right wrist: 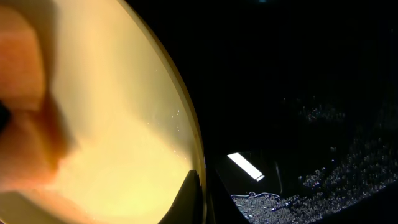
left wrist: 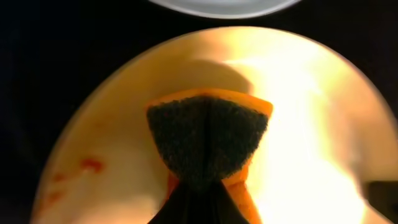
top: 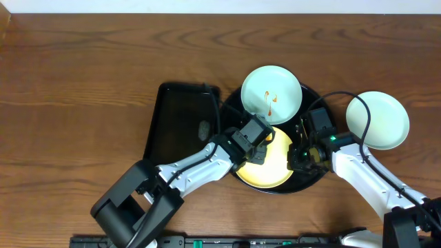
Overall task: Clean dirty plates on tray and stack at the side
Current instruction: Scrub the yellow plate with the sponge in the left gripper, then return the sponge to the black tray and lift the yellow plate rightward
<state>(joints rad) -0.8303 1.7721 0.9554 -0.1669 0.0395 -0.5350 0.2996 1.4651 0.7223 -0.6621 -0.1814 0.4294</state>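
Note:
The pale yellow plate (top: 275,165) lies at the front of the round black tray (top: 311,94). My left gripper (top: 256,147) is shut on an orange sponge with a dark scrub face (left wrist: 208,134) and presses it on the yellow plate (left wrist: 311,124). Red smears (left wrist: 90,165) remain at the plate's left. My right gripper (top: 300,154) is shut on the yellow plate's right rim (right wrist: 198,180). A mint-green plate with orange sauce marks (top: 271,93) sits at the tray's back. A second mint-green plate (top: 377,120) lies on the table right of the tray.
A rectangular black tray (top: 180,120) lies left of the round tray, touching it. Water droplets (right wrist: 329,180) cover the round tray's floor near my right gripper. Both arms cross the table's front edge.

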